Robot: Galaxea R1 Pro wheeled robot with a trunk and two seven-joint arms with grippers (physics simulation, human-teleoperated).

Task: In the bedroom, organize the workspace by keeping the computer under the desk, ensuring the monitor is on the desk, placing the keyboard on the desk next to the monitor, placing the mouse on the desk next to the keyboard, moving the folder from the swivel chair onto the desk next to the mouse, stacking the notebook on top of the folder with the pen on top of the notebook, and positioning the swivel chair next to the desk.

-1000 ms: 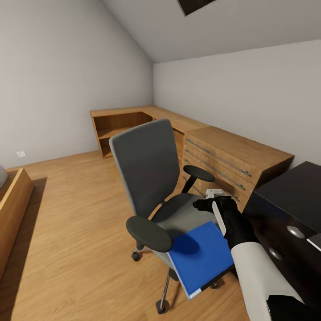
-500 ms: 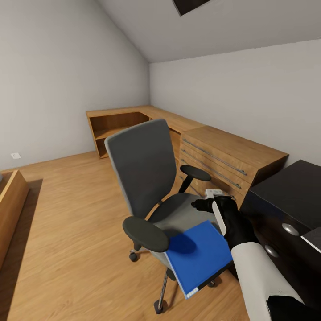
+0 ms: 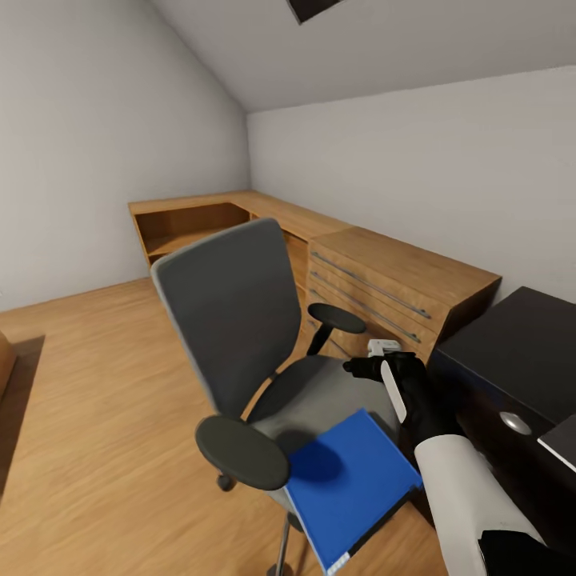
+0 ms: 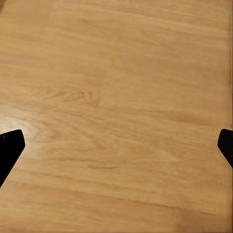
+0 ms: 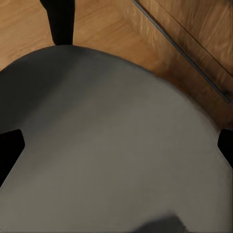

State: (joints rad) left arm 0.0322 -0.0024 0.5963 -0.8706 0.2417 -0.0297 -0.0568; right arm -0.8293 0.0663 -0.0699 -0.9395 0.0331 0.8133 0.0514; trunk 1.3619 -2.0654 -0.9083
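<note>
Hovering right pincer [image 5: 116,141] spread over swivel chair [image 3: 240,320], folder [image 3: 348,480] on seat

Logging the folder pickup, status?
Right hand open above swivel chair seat. Left hand open over floor. Folder on seat's front edge, overhanging, ungrasped. Near armrest beside folder.

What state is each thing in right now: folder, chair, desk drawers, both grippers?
folder: lying on the seat, front edge overhanging
swivel chair: upright, beside the desk
desk: drawers closed
right gripper: open, over the seat, empty
left gripper: open, above floor, empty
</note>
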